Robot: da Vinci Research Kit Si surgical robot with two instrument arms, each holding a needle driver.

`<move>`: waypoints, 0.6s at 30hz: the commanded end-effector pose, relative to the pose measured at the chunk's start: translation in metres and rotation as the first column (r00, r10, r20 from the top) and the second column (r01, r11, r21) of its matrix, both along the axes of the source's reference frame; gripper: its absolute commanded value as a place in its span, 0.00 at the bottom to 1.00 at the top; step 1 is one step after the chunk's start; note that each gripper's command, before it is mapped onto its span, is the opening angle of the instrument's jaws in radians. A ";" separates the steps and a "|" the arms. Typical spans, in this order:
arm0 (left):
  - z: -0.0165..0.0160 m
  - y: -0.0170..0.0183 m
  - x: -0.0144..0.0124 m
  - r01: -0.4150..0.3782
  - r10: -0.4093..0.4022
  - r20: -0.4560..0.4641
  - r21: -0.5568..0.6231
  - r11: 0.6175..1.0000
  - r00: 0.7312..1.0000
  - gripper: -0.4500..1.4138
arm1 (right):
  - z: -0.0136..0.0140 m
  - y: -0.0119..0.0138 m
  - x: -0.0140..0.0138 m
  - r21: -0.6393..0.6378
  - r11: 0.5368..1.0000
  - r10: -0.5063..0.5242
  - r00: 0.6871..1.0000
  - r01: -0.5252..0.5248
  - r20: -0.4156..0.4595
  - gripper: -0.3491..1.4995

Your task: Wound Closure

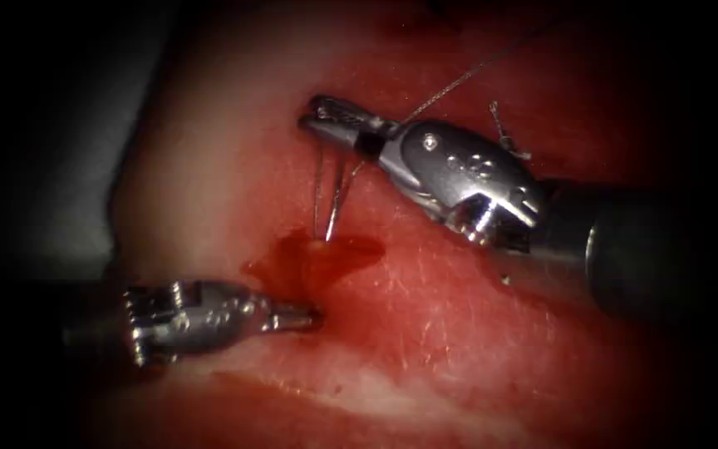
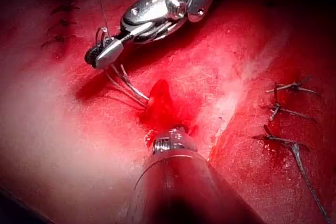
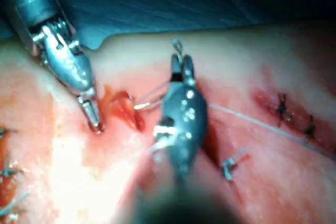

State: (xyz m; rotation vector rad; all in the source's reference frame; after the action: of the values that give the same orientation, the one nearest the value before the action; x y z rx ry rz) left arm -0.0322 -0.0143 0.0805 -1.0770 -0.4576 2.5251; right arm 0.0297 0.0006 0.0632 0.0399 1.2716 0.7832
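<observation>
Right tool [image 1: 326, 116]: jaws closed, gripping thread [image 1: 330, 195]; strands drop toward 6 o'clock into the cut.
Left tool [image 1: 297, 318]: jaws look closed and hold nothing visible, tip touching tissue at the cut's 6 o'clock edge.
Needle: cannot tell where it is; the bright sliver [image 1: 334, 218] among the strands may be needle or thread.
Thread handling: judged light, limp, slippery; best pinched flat between the jaws.
Tissue [image 1: 459, 333]: judged soft, wet, tearable.
Red fluid [image 1: 313, 258]: pooled in the cut.
</observation>
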 end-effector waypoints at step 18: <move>0.0005 0.0004 0.0011 -0.009 0.009 0.006 0.000 1.000 1.000 0.12 | 0.0038 -0.0027 0.0018 0.426 0.904 -0.010 0.997 0.041 -0.075 0.00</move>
State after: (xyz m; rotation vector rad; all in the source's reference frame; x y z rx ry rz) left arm -0.0304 -0.0138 0.0804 -1.0849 -0.4661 2.5314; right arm 0.0307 -0.0021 0.0665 0.4516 1.1377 1.0405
